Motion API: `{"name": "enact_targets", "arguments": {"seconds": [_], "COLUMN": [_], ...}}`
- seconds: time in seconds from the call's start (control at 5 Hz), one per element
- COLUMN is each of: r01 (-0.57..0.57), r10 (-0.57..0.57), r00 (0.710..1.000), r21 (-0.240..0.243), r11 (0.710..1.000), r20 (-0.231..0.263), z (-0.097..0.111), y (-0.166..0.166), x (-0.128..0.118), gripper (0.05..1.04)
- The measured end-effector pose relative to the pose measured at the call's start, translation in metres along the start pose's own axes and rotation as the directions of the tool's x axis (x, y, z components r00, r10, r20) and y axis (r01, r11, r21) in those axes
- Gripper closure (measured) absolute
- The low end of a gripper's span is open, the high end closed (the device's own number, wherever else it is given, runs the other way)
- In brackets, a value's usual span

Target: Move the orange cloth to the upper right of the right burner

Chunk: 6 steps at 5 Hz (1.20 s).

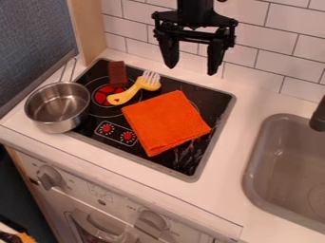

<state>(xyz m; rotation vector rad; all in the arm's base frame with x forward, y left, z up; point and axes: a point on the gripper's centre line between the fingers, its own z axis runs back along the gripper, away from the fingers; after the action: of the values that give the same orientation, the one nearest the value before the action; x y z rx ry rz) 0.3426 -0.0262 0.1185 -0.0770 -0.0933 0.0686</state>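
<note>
Gripper hangs at the top centre of the frame, fingers spread apart, its arm cut off by the top edge. We find the orange cloth at the centre, hiding most of the right burner; we make out only a faint arc past the cloth's right side. Its right corner lies near the stovetop's right rim, its upper left edge beside the yellow fork. Leftward, we see a brown block and a steel pot overlapping the left rim. White counter separates stovetop and sink, which the right edge crops.
</note>
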Motion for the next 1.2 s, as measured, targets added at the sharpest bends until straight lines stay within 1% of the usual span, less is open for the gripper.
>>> {"name": "enact_targets", "arguments": {"seconds": [0.2, 0.4, 0.6, 0.8, 1.0, 1.2], "r01": [-0.002, -0.009, 0.019, 0.015, -0.015, 0.007], "r10": [0.002, 0.009, -0.019, -0.015, 0.015, -0.004], "r00": [1.000, 1.000, 1.000, 1.000, 1.000, 0.999], "r21": [-0.002, -0.021, -0.018, 0.004, 0.047, 0.093], "r11": [1.000, 1.000, 1.000, 1.000, 0.999, 0.996], "r20": [-0.031, -0.030, 0.002, 0.028, -0.011, -0.033], "z": [-0.011, -0.032, -0.047, -0.057, -0.084, -0.098], "y": [0.000, 0.021, 0.034, 0.051, 0.062, 0.062], "x": [-0.003, -0.013, -0.018, -0.019, -0.020, -0.021], "gripper": [0.083, 0.083, 0.083, 0.083, 0.083, 0.083]}}
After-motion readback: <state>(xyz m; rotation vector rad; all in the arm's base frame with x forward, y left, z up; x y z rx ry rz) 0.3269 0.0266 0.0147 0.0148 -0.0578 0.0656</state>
